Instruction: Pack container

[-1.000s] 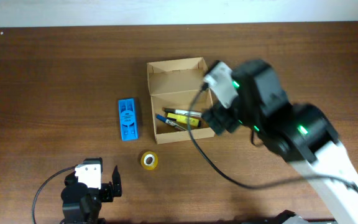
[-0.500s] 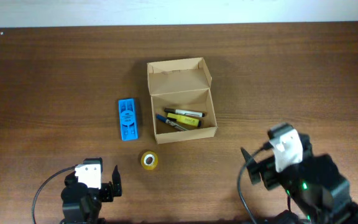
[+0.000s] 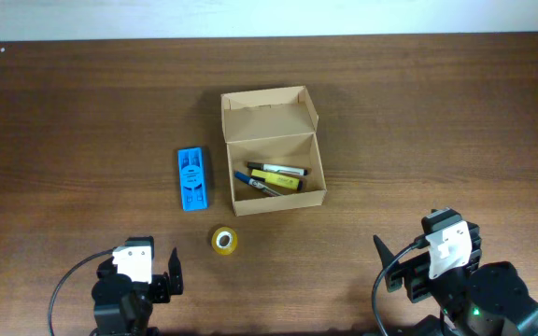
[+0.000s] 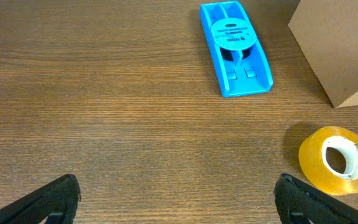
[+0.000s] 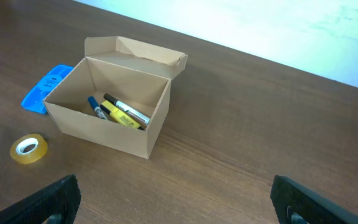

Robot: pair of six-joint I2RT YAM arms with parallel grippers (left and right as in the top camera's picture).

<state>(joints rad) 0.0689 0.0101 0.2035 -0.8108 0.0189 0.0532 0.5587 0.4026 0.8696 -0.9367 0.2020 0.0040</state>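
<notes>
Jaws: left jaws spread wide and empty; right jaws spread wide and empty too.
Container (image 5: 98, 132): stands upright mid-desk (image 3: 437, 112), flap lid thrown back on the far side, mouth open.
Inside the container: pens (image 3: 271, 177) lying along the bottom, one with a yellow body.
Left of the container: blue plastic piece (image 3: 191, 179) flat on the wood, near but not touching.
Near-left of the container: yellow tape roll (image 3: 223, 241) lying flat, apart from the box.
Right arm (image 3: 465, 280): a second ago hung over the container's right edge; now pulled back to its near right, well apart.
Left arm (image 3: 134, 285): parked near-left of the container, unmoved.
Meaning: reads as a drop-off just finished, with pens in and the arm retreated empty.
Remaining: probably the tape roll and blue piece still to go in, then the lid to close.
</notes>
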